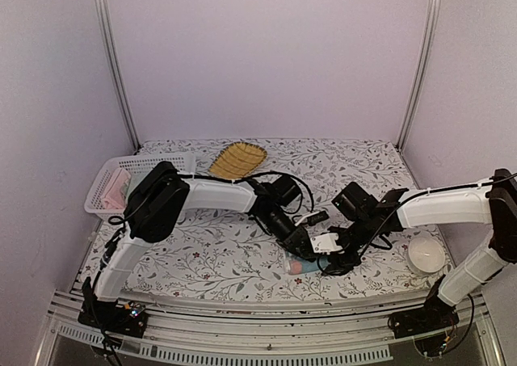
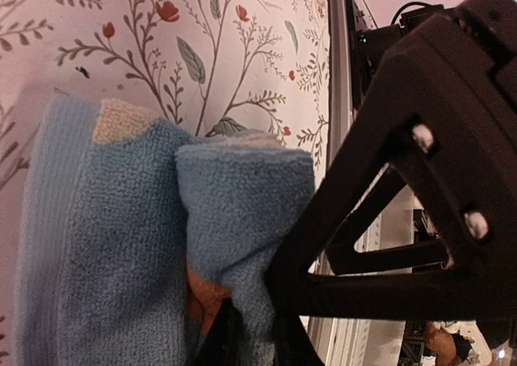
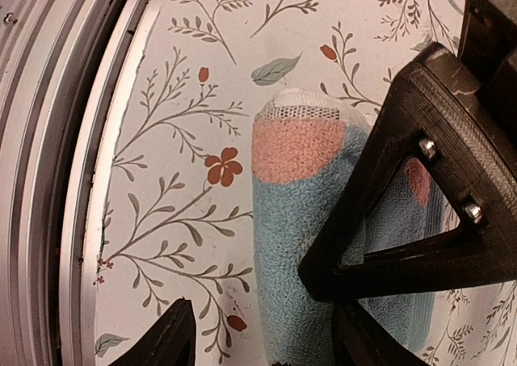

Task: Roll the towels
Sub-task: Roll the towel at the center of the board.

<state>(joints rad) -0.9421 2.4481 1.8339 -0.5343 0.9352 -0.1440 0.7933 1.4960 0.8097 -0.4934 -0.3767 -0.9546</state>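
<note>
Printed towel [image 2: 153, 245]: light-blue terry, orange and cream patches, one side seen rolled over; laid on counter [image 1: 210, 245], near centre. Left claw [image 2: 246, 338] clamped on its fold. Right claw [image 3: 258, 334] held apart, towel end straddled.

Left hand [image 1: 304, 248] and right hand [image 1: 326, 262] crowd the towel [image 1: 298, 267]; tablecloth [image 1: 214, 253] lies open leftward.

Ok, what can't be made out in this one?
Left wrist view: the left gripper has its fingertips cut off by the bottom edge, so its pinch on the printed towel barely shows.
Top view: it and the right gripper cover that towel, so how far it is rolled is hidden.
Top view: the pale round object and the pink contents of the basket are too small to identify.
</note>
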